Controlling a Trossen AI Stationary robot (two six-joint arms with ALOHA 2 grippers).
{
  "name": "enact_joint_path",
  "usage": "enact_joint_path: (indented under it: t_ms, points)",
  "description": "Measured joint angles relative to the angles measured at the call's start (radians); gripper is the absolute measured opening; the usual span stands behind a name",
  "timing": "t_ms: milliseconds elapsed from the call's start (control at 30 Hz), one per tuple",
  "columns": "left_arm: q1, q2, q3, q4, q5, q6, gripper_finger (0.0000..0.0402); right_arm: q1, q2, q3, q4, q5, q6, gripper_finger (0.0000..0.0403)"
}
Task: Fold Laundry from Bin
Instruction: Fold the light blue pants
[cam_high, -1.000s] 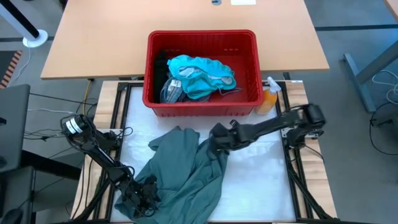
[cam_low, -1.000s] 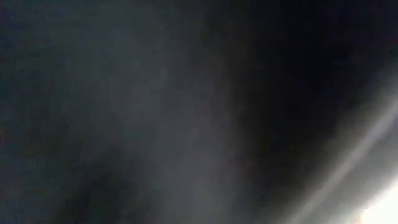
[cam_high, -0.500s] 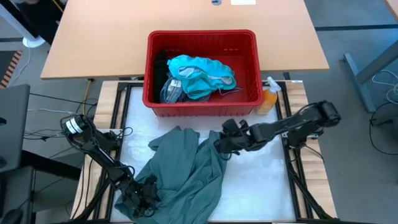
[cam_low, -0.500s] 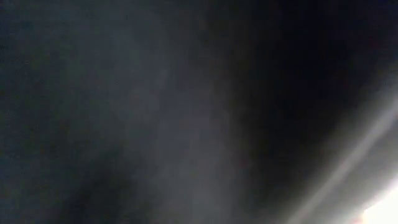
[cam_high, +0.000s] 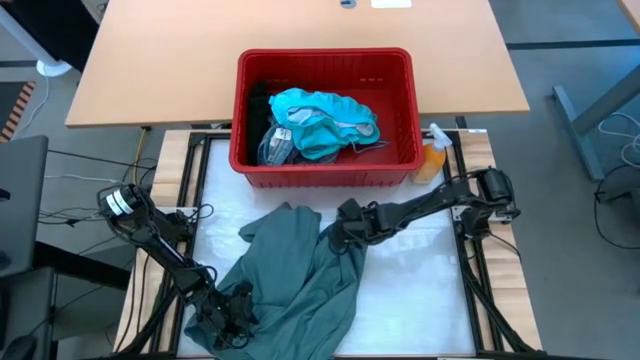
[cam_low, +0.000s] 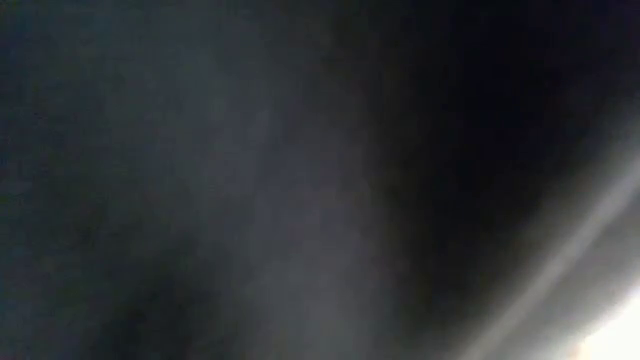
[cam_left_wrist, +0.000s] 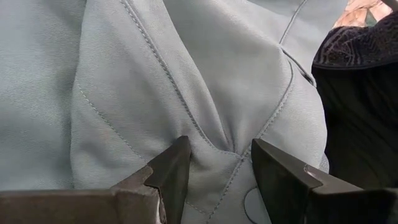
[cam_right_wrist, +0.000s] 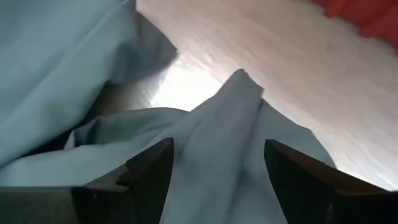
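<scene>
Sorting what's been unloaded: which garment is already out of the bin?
The grey-green garment, spread on the white work surface; the teal garments lie inside the red bin.

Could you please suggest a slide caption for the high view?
Grey-green garment spread before the red bin; left gripper rests part open at its near edge, right gripper open at its far side.

Even overhead light, one view blacked out.
High view is sharp and softly shadowed; low view is a dark blur with a bright streak; glare whitens the table (cam_right_wrist: 186, 87).
</scene>
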Motion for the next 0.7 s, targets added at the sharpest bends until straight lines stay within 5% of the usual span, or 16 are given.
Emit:
enact_joint_path:
  t_ms: [233,500,700]
  points:
    - [0.000,0.000,0.001,-0.007,-0.001,0.000,0.0167,-0.012,-0.001,0.000,0.017,-0.055,-0.007,0.0252]
    - [0.000,0.000,0.002,-0.009,-0.009,0.015,0.0167,-0.003,-0.009,0.000,0.020,-0.096,-0.071,0.0026]
    - [0.000,0.000,0.002,-0.009,-0.010,0.000,0.0167,-0.005,-0.134,0.000,-0.043,-0.036,-0.135,0.0024]
